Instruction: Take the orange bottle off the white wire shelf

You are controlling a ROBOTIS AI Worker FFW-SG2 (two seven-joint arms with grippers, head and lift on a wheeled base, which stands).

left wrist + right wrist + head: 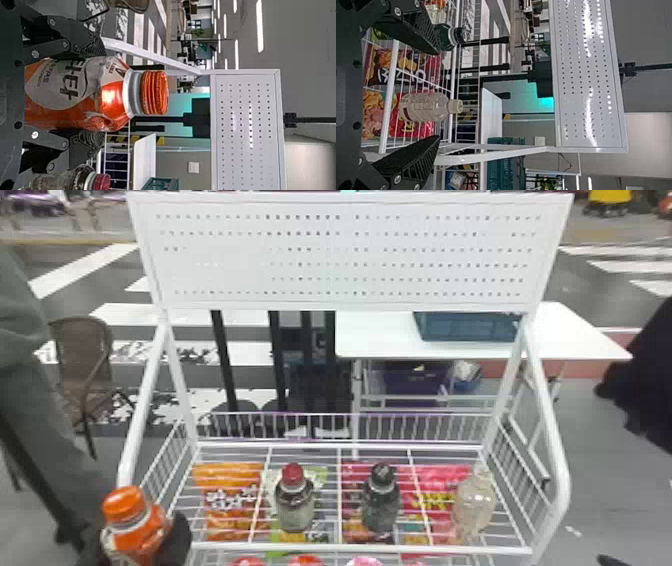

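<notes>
Evidently you have the orange bottle clamped between the left fingers, upright, with its cap clear above them. It sits outside the near left corner of the white wire shelf, so it looks already off the wires. Expect a fairly heavy, full bottle, its thin plastic wall giving a little if you squeeze; the smooth label could slip. Your hold around the upper body, just under the shoulder, seems right: firm, level, no harder than needed, and keep off the cap.

Mind the edges: the slanting white post rises just beyond the left fingers, and the front rail runs off to their right. Farther right stands the red-capped bottle. Your open room should be back toward you and out to the fingers' left. The right fingers are spread wide and empty, with the clear bottle ahead of them.
</notes>
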